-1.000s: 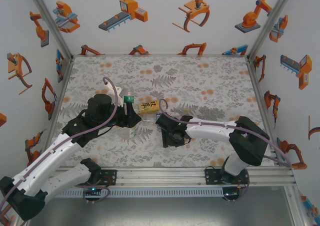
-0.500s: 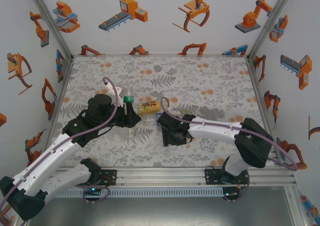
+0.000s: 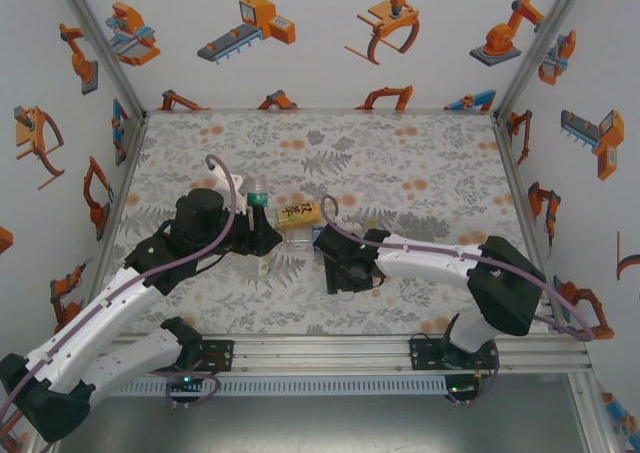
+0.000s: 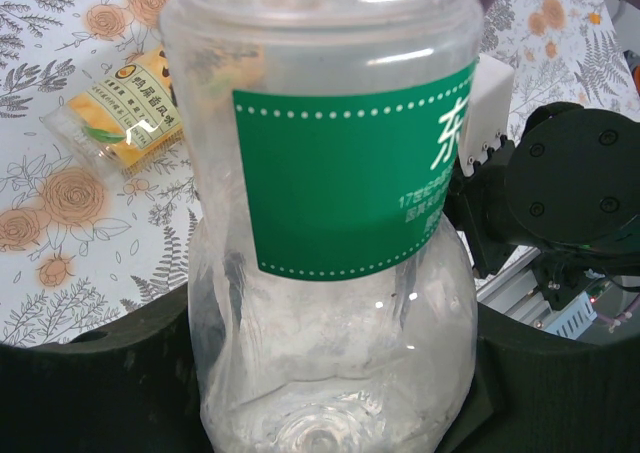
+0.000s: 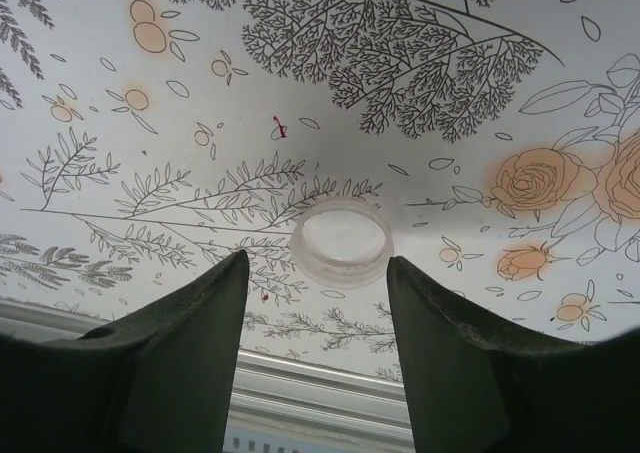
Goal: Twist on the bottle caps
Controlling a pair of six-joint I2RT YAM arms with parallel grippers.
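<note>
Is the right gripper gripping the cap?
No: the cap lies flat on the mat, the right gripper's jaws open above it.

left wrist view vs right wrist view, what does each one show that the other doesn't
Left wrist: a clear green-label bottle gripped by the left end effector, a yellow-label bottle lying on its side beyond it, and part of the right arm.
Right wrist: a white cap lying on the mat just ahead of the right end effector, whose fingers stand apart and do not touch it.
Both: the floral mat underneath.
</note>
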